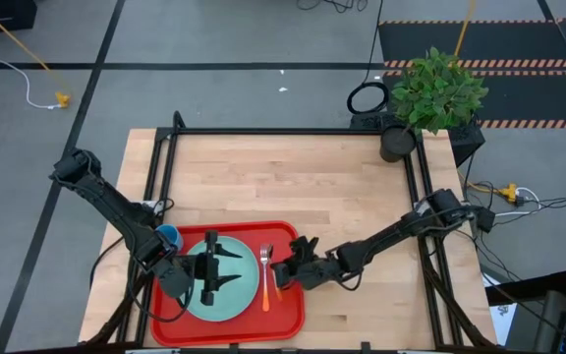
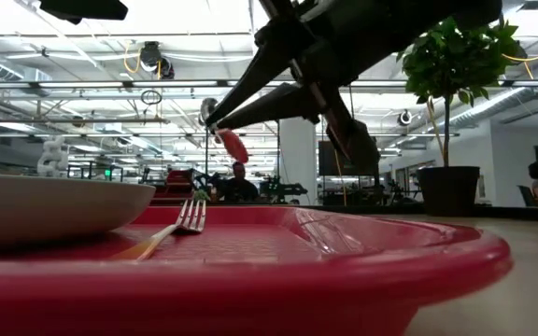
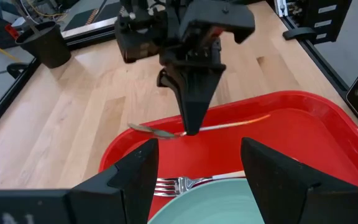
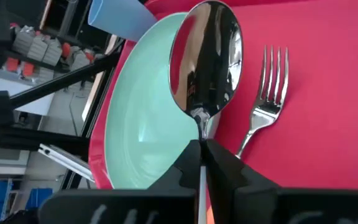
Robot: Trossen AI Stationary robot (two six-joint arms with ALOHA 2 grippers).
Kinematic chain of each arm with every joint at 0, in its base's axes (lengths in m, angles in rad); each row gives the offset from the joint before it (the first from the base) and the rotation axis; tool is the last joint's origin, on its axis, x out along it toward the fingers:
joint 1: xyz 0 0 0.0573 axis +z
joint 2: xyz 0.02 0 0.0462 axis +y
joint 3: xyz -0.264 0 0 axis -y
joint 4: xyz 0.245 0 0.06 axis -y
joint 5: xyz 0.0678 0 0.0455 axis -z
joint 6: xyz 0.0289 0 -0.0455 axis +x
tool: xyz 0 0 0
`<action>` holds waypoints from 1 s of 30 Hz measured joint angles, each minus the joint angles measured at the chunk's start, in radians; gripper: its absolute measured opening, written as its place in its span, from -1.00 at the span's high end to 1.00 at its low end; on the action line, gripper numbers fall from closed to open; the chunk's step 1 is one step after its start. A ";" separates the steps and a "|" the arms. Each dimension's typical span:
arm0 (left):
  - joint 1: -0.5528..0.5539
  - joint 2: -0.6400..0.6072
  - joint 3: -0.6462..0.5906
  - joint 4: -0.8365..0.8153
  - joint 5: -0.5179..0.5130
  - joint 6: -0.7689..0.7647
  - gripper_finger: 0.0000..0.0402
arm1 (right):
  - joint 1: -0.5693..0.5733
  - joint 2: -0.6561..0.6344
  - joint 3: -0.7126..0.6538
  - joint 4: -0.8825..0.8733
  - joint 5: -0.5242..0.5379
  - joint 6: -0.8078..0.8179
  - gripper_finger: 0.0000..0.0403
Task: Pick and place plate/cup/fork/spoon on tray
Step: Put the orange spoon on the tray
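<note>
The red tray (image 1: 283, 313) lies at the table's near edge. The teal plate (image 1: 226, 300) rests flat on its left half. The fork (image 1: 265, 280) lies on the tray right of the plate, tines toward the far edge. The blue cup (image 1: 168, 236) stands at the tray's far left corner; whether it is inside the rim, I cannot tell. My left gripper (image 1: 232, 269) hovers open and empty over the plate. My right gripper (image 1: 281, 273) is shut on the spoon (image 4: 207, 56) above the tray, beside the fork. My right gripper pinches the spoon's thin neck (image 4: 202, 127), just behind the bowl, between its two fingertips. The fingers (image 3: 191, 106) come from the right, slanting down, and lie across the spoon. The spoon hangs tilted, bowl end higher, clear of the tray, with its orange handle (image 3: 244, 122) sticking out the other side.
A potted plant (image 1: 430, 93) stands at the table's far right corner. Bare wooden table (image 1: 293, 177) stretches beyond the tray to the far edge. A black frame (image 1: 165, 157) runs along the table's left, far and right sides. People show in the room behind (image 2: 239, 182).
</note>
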 joint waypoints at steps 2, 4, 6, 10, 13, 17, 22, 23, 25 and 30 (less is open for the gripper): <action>0.000 0.000 0.000 0.000 0.000 -0.004 -0.14 | 0.000 0.011 0.005 -0.001 0.004 0.010 1.00; -0.001 0.000 0.000 0.000 0.000 -0.011 -0.14 | 0.000 0.022 0.010 -0.002 0.005 0.018 1.00; -0.001 0.000 0.000 0.000 0.001 -0.018 -0.14 | 0.000 0.032 0.018 -0.002 0.020 0.028 1.00; -0.001 0.000 0.000 -0.003 0.001 -0.019 -0.14 | 0.002 0.044 0.028 -0.039 0.025 0.064 1.00; -0.001 0.000 0.000 -0.004 0.002 -0.023 -0.14 | 0.007 0.044 0.027 -0.132 0.025 0.131 1.00; -0.001 0.000 0.000 -0.009 0.006 -0.026 -0.14 | 0.014 0.044 0.027 -0.200 0.024 0.201 1.00; -0.001 0.000 0.000 -0.008 0.020 -0.030 -0.14 | 0.014 0.044 0.027 -0.211 -0.007 0.214 1.00; -0.001 0.000 0.000 -0.008 0.020 -0.033 -0.14 | 0.014 0.044 0.027 -0.218 -0.007 0.223 1.00; -0.001 0.000 0.000 -0.008 0.020 -0.038 -0.14 | 0.014 0.044 0.027 -0.232 -0.006 0.231 1.00; -0.001 0.000 0.000 -0.008 0.027 -0.049 -0.14 | 0.014 0.044 0.027 -0.232 -0.006 0.208 0.99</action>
